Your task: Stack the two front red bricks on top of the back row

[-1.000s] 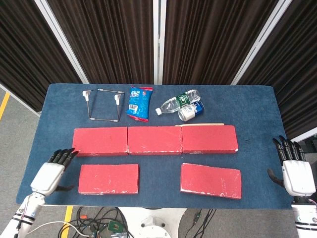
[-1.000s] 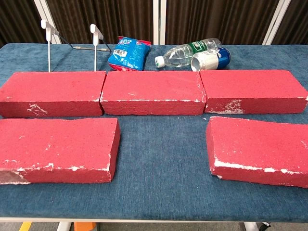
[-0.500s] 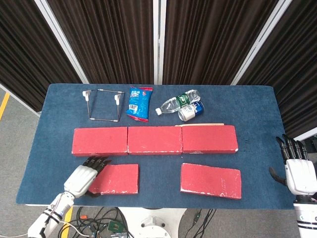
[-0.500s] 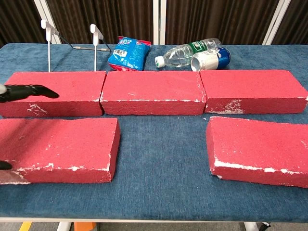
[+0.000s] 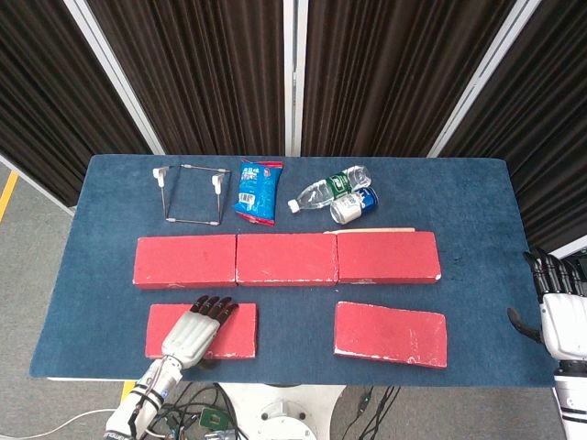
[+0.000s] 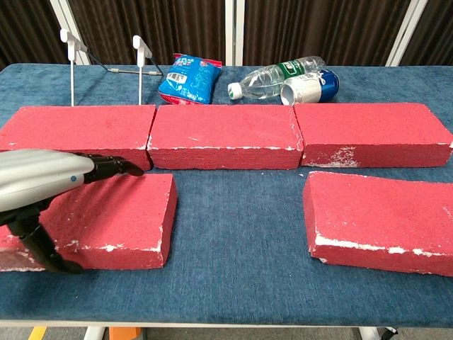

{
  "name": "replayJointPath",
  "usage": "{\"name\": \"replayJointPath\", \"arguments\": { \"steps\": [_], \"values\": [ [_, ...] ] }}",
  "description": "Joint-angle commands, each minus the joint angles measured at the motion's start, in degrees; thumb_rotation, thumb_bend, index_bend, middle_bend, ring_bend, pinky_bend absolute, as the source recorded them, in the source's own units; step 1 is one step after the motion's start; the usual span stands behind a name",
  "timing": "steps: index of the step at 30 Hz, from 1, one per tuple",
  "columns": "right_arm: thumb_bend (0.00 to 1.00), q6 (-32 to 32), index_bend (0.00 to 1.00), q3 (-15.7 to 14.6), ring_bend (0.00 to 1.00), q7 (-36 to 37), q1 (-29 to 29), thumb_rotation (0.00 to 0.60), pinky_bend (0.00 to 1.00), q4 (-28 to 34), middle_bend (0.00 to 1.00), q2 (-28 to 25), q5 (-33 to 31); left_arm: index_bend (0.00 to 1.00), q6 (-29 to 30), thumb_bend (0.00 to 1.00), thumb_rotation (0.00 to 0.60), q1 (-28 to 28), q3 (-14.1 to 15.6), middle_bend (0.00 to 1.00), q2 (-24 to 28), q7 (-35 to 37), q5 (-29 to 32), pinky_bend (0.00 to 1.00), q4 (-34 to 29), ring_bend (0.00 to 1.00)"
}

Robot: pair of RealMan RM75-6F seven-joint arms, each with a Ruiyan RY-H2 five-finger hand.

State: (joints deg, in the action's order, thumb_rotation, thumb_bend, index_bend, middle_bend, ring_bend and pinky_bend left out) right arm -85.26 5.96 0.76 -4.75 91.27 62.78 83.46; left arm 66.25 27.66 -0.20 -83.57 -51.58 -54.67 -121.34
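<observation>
Three red bricks form the back row [image 5: 286,259] [image 6: 223,134] across the blue table. The front left brick [image 5: 234,332] [image 6: 120,216] lies under my left hand [image 5: 195,332] [image 6: 44,185], which reaches over its top from the near left side. The fingers [image 6: 117,168] stretch flat towards the back row, and the thumb [image 6: 35,244] hangs down by the brick's front face. It grips nothing. The front right brick [image 5: 390,333] [image 6: 382,219] lies untouched. My right hand [image 5: 561,310] hovers with fingers spread beyond the table's right edge, seen only in the head view.
Behind the back row lie a wire rack [image 5: 188,192] [image 6: 106,64], a blue snack bag [image 5: 257,191] [image 6: 187,78], a plastic bottle [image 5: 328,190] [image 6: 272,76] and a can [image 5: 353,206] [image 6: 308,86]. A wide gap of blue cloth [image 6: 237,234] separates the two front bricks.
My left hand has swept right from the table's left edge onto the front left brick. My right hand has drifted slightly further right. No brick has moved.
</observation>
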Motion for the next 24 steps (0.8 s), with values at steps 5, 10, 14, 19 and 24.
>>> {"name": "replayJointPath", "arguments": {
  "steps": [5, 10, 14, 19, 24],
  "values": [
    [0.18, 0.12, 0.00, 0.05, 0.00, 0.19, -0.01, 0.600, 0.00, -0.46, 0.00, 0.26, -0.16, 0.05, 3.87, 0.00, 0.600, 1.07, -0.41, 0.01, -1.39, -0.47, 1.91, 0.01, 0.13, 0.00],
    [0.18, 0.18, 0.00, 0.03, 0.00, -0.10, -0.06, 0.600, 0.00, -0.37, 0.00, 0.39, -0.15, 0.05, 3.49, 0.00, 0.600, 2.34, -0.33, 0.01, -0.56, -0.34, 5.03, 0.00, -0.12, 0.00],
    [0.18, 0.19, 0.00, 0.08, 0.00, -0.22, -0.04, 0.600, 0.00, -0.35, 0.00, 0.39, -0.30, 0.05, 3.46, 0.00, 0.600, 3.37, -0.78, 0.01, -0.34, 0.13, 6.74, 0.00, 0.34, 0.00],
    [0.18, 0.09, 0.00, 0.23, 0.00, -0.11, 0.04, 0.600, 0.00, -0.43, 0.00, 0.34, -0.55, 0.05, 3.65, 0.00, 0.600, 4.44, -0.82, 0.01, -0.27, 0.60, 8.60, 0.00, 0.87, 0.07],
    [0.18, -0.07, 0.00, 0.38, 0.00, 0.00, 0.06, 0.600, 0.00, -0.50, 0.00, 0.37, -0.60, 0.05, 3.80, 0.00, 0.600, 5.42, -0.32, 0.04, -0.11, 0.56, 10.43, 0.00, 0.91, 0.11]
  ]
}}
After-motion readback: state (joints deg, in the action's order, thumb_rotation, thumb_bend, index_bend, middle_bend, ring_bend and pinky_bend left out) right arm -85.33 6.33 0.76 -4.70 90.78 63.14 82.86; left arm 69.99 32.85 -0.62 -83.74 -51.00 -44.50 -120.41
